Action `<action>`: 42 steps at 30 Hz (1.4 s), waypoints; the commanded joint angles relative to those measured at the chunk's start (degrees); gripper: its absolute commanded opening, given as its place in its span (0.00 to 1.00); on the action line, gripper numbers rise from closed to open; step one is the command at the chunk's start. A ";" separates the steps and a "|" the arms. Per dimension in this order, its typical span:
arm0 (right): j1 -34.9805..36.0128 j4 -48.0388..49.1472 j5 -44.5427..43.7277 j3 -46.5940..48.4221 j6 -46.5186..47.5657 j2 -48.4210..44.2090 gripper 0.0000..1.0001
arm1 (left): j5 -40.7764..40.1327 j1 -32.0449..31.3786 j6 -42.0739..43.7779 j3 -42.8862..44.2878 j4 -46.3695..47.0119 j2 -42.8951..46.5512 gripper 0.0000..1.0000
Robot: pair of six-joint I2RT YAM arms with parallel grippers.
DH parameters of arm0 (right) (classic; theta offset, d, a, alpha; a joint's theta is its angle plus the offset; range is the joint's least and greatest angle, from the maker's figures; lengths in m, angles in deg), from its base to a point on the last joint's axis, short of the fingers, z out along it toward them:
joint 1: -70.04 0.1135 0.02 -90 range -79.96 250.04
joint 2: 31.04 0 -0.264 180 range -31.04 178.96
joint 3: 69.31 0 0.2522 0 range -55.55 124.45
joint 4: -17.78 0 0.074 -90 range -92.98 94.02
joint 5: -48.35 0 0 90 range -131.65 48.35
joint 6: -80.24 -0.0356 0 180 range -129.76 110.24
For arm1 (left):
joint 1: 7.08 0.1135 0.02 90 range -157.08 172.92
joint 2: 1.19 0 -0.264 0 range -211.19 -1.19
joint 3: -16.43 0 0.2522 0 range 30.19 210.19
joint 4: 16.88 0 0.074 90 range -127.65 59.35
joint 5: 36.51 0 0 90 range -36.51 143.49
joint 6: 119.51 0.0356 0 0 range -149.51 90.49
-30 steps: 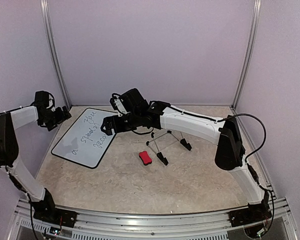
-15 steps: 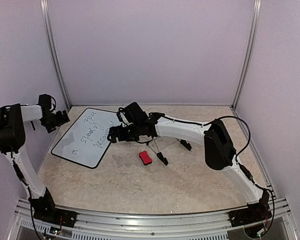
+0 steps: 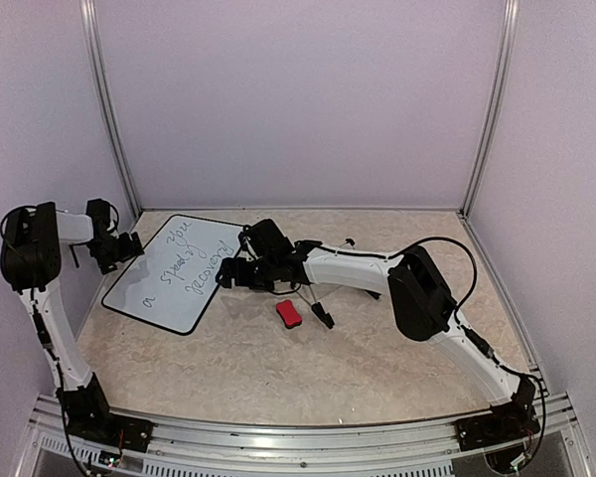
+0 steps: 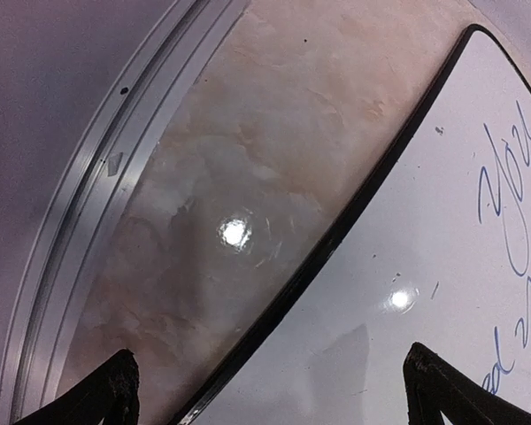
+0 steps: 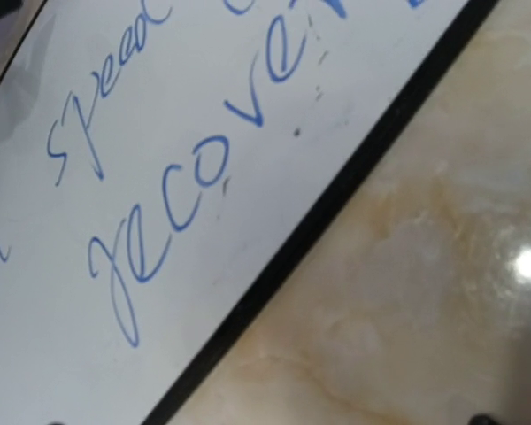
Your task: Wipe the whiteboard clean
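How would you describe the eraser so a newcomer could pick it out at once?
On the marbled table, find the big whiteboard lying flat at the left, with blue handwriting on it. To its right, apart from it, the eraser lies on the bare tabletop beside a black-tipped stand leg. It is a small block and the only red thing in the scene.

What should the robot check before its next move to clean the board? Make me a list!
1. The whiteboard lies flat on the table: ok.
2. Board wiped clean: not ok, blue writing is on it.
3. The left hand is open and empty: ok.
4. The right hand is open and empty: ok.
5. Eraser picked up: not ok, the red eraser lies on the table, right of the board.
6. Room to grab the eraser: cannot tell, the wire stand has a foot close beside it.
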 commanded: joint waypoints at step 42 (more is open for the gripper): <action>-6.63 -7.42 6.47 -9.76 -5.43 -6.55 0.99 | 33.68 -16.62 -7.77 -15.74 12.83 3.09 0.83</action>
